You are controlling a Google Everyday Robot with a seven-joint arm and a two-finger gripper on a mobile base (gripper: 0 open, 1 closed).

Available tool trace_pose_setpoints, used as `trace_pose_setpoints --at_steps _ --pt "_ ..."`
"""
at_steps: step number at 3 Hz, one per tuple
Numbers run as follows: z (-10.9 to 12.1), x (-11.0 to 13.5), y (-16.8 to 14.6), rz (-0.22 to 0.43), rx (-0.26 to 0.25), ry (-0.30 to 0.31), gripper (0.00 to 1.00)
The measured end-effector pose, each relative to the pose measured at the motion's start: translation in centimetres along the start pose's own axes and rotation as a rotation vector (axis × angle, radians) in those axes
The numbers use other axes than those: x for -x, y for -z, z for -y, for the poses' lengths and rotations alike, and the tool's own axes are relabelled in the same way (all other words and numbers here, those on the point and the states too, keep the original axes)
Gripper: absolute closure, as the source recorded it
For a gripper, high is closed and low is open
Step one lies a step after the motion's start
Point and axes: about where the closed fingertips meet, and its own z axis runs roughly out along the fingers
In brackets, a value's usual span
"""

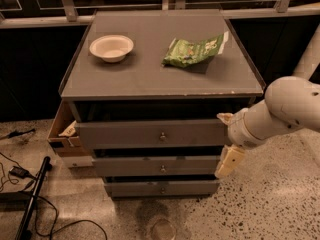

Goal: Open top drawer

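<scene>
While our white arm point(292, 106) reaches in from the right with its rounded, smooth-shelled elbow high and the forearm sloping down to the left, the gripper point(226, 140) sits at the right end of the top drawer point(145, 134). Its tan jaws are spread, one at the drawer front's upper right corner and the other hanging lower, beside the middle drawer point(150, 166); we cannot tell whether either one touches the cabinet. The top drawer is a flat grey rectangular front directly under the counter point(150, 76), with a dark gap above it and a small round metal knob point(162, 136) at its centre. Below it lie the middle drawer and a bottom drawer point(160, 188), both narrower and each with its own knob. On the matte grey counter we see a shallow white bowl point(111, 47) to the left and a crinkled green packet point(195, 50) to the right, well apart. A brown cardboard box point(61, 133) stands against the cabinet's left side. Speckled terrazzo floor point(265, 204) lies below, with black cables point(20, 171) at the left.
</scene>
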Motion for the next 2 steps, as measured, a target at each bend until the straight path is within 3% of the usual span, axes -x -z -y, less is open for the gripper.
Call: trace_pose_setpoints --at_steps 2 --pt "2.0 -0.3 -3.0 0.030 -0.012 0.030 0.00"
